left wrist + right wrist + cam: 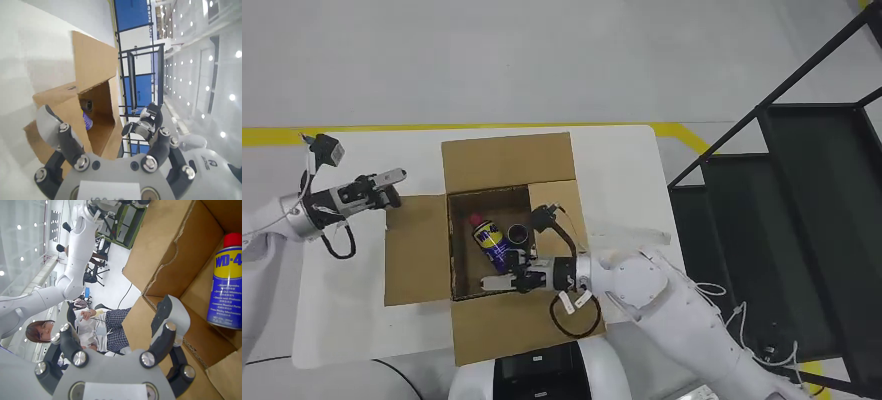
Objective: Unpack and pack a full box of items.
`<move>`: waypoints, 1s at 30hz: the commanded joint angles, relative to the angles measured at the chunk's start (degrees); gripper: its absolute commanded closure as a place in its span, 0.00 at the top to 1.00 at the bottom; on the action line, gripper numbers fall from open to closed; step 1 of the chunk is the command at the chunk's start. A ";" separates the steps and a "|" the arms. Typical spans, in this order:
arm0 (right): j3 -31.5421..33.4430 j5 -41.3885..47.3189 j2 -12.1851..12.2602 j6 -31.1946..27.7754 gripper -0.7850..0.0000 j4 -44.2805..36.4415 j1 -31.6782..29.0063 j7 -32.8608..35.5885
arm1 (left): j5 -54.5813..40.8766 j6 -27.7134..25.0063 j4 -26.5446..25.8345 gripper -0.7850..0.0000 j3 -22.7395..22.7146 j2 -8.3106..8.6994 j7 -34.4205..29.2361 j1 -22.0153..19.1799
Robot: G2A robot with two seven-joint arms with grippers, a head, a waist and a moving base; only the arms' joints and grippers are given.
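Observation:
An open cardboard box [507, 160] stands mid-table with its flaps spread out. Inside lies a blue and yellow spray can [492, 246] with a red cap, and a small black round item [519, 236] sits beside it. My right gripper [504, 283] hangs open and empty at the box's near inner edge; its wrist view has the spray can [226, 285] lying on the box floor beyond the open gripper [117, 315]. My left gripper [394, 186] is over the table left of the box, open and empty [105, 117], facing the box [94, 62], the can [87, 121] and the black item [88, 105].
The white table [622, 170] has bare room left and right of the box. A black metal stair frame [782, 200] stands just past the table's right edge. A yellow floor line [362, 130] runs behind the table.

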 commanded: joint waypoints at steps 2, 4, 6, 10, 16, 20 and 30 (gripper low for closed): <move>2.27 0.08 0.56 -0.29 1.00 -0.44 -1.98 -0.55 | -0.37 0.58 -5.55 1.00 0.34 0.11 -3.04 0.86; 3.98 0.33 0.96 -0.46 1.00 -0.71 -3.60 -1.03 | 0.63 0.99 -8.29 1.00 1.71 -0.02 -3.52 0.39; 5.85 0.56 1.38 -0.70 1.00 -1.21 -5.37 -1.57 | 2.19 1.21 -10.65 1.00 4.05 -0.32 -3.33 -0.42; 9.63 0.86 2.21 -1.66 1.00 -2.93 -9.31 -2.60 | 6.21 1.26 -13.94 1.00 10.21 -1.40 0.60 -2.59; 15.04 1.72 3.30 -2.91 1.00 -6.13 -15.62 -4.24 | 10.60 2.98 -13.41 1.00 22.34 -4.12 5.57 -7.60; 17.30 2.08 3.82 -3.30 1.00 -7.00 -18.31 -3.96 | 11.77 4.52 -9.92 1.00 27.56 -6.03 9.90 -11.58; 17.51 2.50 3.87 -3.51 1.00 -7.05 -18.57 -3.85 | 11.86 4.53 -9.18 1.00 28.27 -6.33 10.48 -12.15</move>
